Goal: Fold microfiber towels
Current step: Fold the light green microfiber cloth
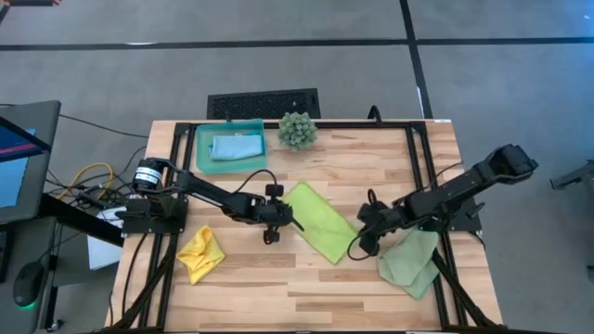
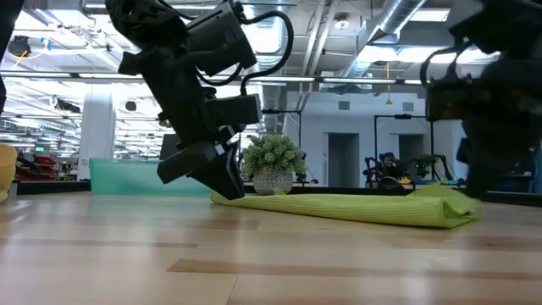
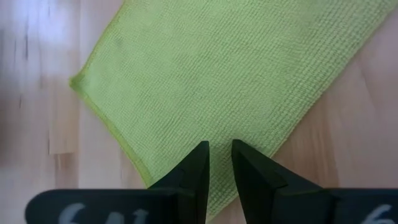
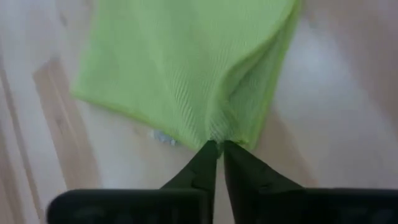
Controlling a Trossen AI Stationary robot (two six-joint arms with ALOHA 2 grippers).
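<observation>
Left gripper (image 3: 221, 155): fingers stood a narrow slit apart, tips resting on or just over the edge of the lime green towel (image 1: 320, 221) at its end nearer the left arm. Could not tell if any cloth sat between them. In the low view this gripper (image 2: 222, 182) tilted steeply down, tips at the towel's edge (image 2: 339, 207) on the desk (image 2: 271, 263). The left arm reached from its base at the desk's left side, stretched low and nearly straight toward the middle.

Right gripper (image 4: 217, 149): fingers almost together, only a thin gap, pinching a bunched fold of the lime green towel's (image 4: 186, 68) edge right at the tips. In the high view it (image 1: 357, 243) was at the towel's other end, the arm angling in from the right side, elbow raised and wrist pointing down.

The lime green towel lay as a long folded strip, diagonal across the desk's middle, between both grippers.

Yellow towel (image 1: 200, 252): crumpled near the front left, apart from the arms. Pale sage green towel (image 1: 410, 262): loosely heaped at the front right, just beside and partly under the right arm. Light blue towel (image 1: 236, 147): folded inside the teal tray (image 1: 204, 160) at the back left. Spiky green plant (image 1: 297, 130) stood just beside the tray at the desk's back edge.
</observation>
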